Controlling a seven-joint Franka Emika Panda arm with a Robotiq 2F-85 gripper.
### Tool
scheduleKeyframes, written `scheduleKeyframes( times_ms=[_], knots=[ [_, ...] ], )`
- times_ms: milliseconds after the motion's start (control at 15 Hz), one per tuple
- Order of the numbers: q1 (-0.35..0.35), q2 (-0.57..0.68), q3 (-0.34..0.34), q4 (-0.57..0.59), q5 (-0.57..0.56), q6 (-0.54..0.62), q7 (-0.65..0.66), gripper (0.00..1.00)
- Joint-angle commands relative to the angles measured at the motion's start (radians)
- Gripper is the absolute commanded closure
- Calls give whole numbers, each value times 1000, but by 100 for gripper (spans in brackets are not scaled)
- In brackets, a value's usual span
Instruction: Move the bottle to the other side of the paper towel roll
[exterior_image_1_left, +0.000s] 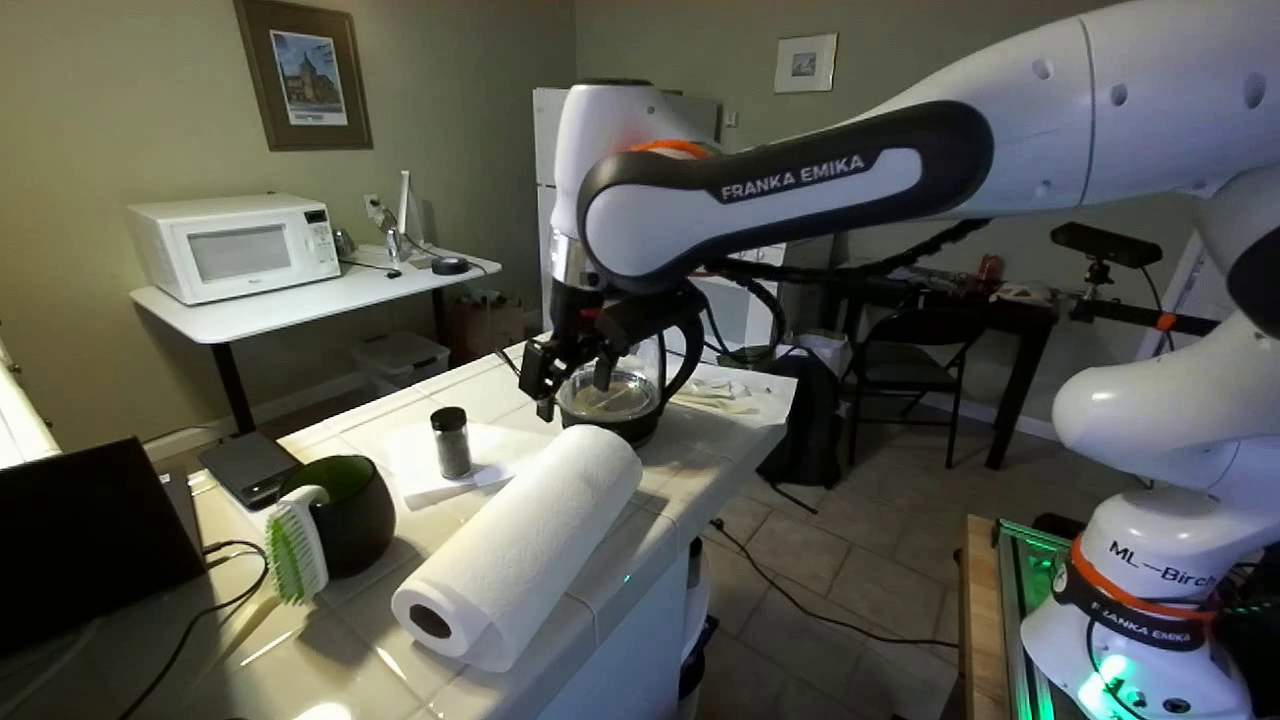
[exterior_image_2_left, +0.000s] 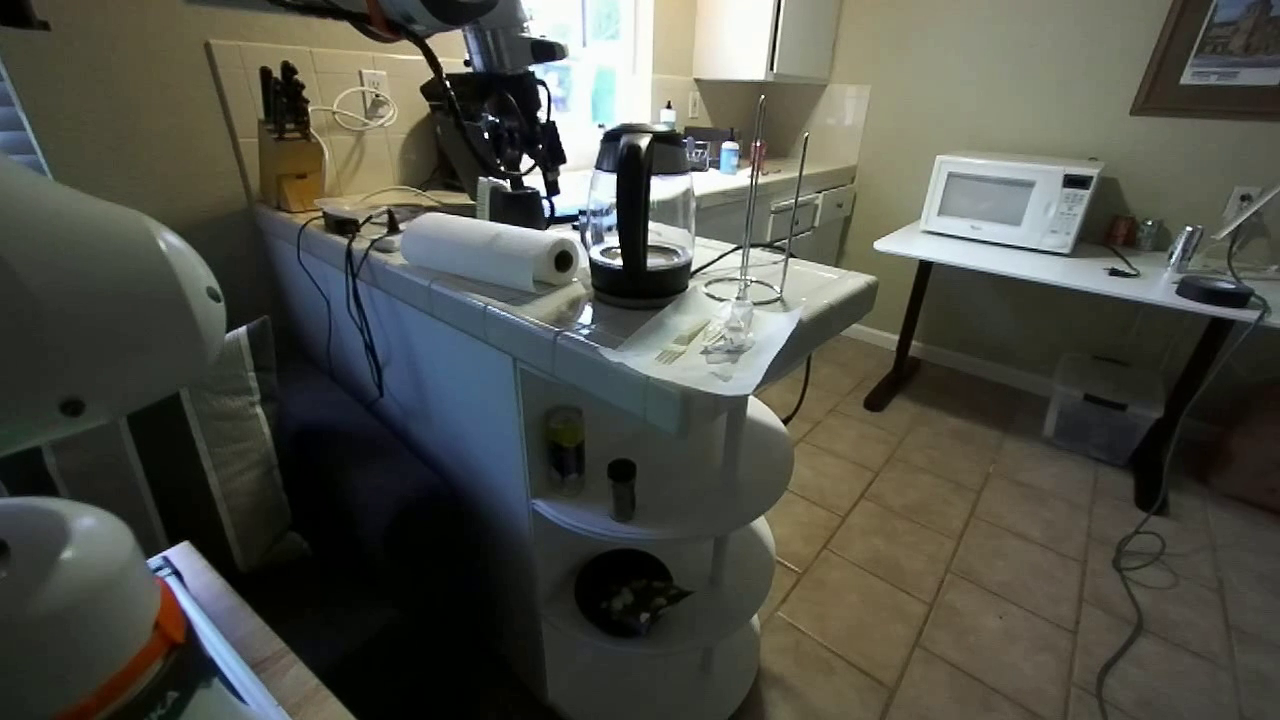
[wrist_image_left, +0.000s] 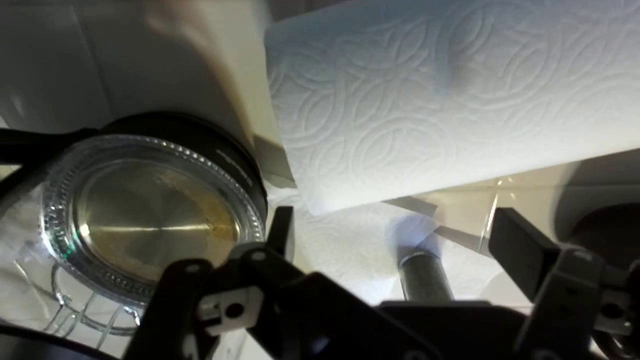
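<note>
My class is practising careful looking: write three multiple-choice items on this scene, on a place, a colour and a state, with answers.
1. The microwave stands on: A. the floor B. the white table C. the counter
2. What colour is the cap of the bottle near the paper towel roll? A. Red B. White C. Black
3. The gripper is: A. open B. shut on the bottle C. shut on the paper towel roll

1: B, both exterior views show the tabletop under it.
2: C, an exterior view shows its dark top clearly.
3: A, the wrist view shows the fingers wide apart.
</note>
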Motion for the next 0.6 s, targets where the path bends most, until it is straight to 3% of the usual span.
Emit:
scheduleKeyframes(
  times_ms=[0, 200, 267, 400, 533],
  knots=[
    [236, 156, -148, -235, -14, 130, -30, 0],
    [437, 229, -300, -371, -24, 269, -13, 0],
    [318, 199, -211, -278, -72, 209, 21, 0],
    [422, 253, -281, -349, -93, 270, 35, 0],
    [442, 270, -292, -365, -97, 278, 37, 0]
  ],
)
